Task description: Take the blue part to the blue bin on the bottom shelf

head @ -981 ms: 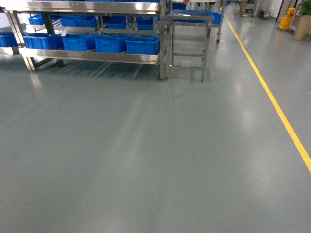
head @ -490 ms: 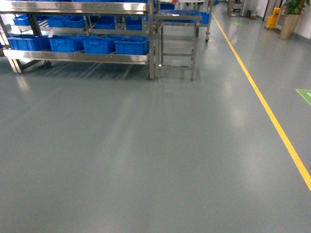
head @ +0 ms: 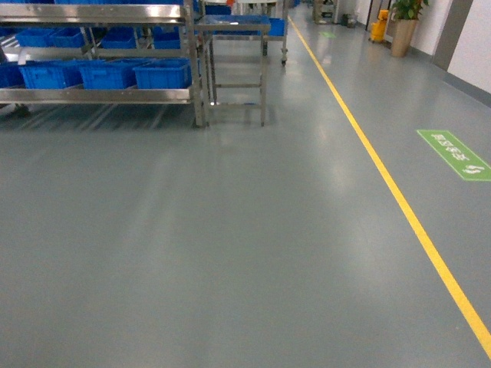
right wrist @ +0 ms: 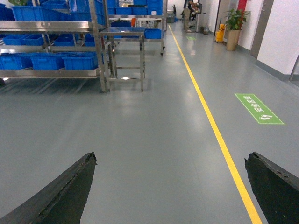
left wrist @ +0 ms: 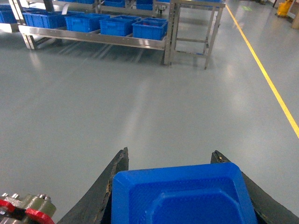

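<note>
The blue part (left wrist: 182, 196), a moulded blue plastic tray shape, fills the bottom of the left wrist view, and my left gripper (left wrist: 171, 153) is shut on it, one black finger against each side. My right gripper (right wrist: 170, 157) hangs open over bare grey floor with nothing between its fingers. The bottom shelf (head: 100, 96) with its shiny steel front rail lies far off at the upper left and carries a row of blue bins (head: 161, 74). The left wrist view shows the same rail (left wrist: 98, 38) and bins (left wrist: 149, 29). Neither gripper shows in the head view.
A small steel stand (head: 234, 69) adjoins the rack's right end. A yellow floor line (head: 383, 176) runs diagonally on the right, with a green floor sign (head: 453, 153) beyond it. A potted plant (head: 403, 34) and a yellow bucket (head: 380, 31) stand far back by the wall.
The head view has swung to the right: the rack and stand slid toward the left edge, the yellow line moved toward the middle, and the green floor sign came fully into view.
</note>
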You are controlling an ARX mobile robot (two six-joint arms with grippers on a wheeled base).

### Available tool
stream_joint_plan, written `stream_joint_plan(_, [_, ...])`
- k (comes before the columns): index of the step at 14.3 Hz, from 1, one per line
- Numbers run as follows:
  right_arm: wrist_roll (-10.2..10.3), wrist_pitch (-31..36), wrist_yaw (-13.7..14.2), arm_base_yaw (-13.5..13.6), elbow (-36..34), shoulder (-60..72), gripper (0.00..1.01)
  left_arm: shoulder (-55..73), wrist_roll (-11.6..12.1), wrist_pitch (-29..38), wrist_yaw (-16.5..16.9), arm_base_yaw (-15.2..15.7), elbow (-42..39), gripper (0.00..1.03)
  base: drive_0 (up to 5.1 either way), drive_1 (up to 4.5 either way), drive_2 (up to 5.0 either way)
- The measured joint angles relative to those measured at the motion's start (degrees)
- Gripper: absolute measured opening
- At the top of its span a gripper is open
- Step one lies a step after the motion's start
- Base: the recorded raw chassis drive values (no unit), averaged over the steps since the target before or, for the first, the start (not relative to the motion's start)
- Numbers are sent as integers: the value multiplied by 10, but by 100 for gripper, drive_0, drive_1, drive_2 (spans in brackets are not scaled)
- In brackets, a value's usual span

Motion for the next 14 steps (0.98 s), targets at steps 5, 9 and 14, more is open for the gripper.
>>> stream_joint_plan(5, [0, 0, 0, 0, 0, 0, 98, -3, 0, 0, 0, 0, 0, 44, -1, 402, -404])
stream_joint_plan(9, [0, 1, 0, 0, 0, 0, 98, -3, 0, 0, 0, 0, 0, 44, -5, 397, -406])
stream_joint_plan(14, [0, -2, 0, 0, 0, 0, 98, -1, 0, 0, 0, 0, 0, 44, -3, 398, -403])
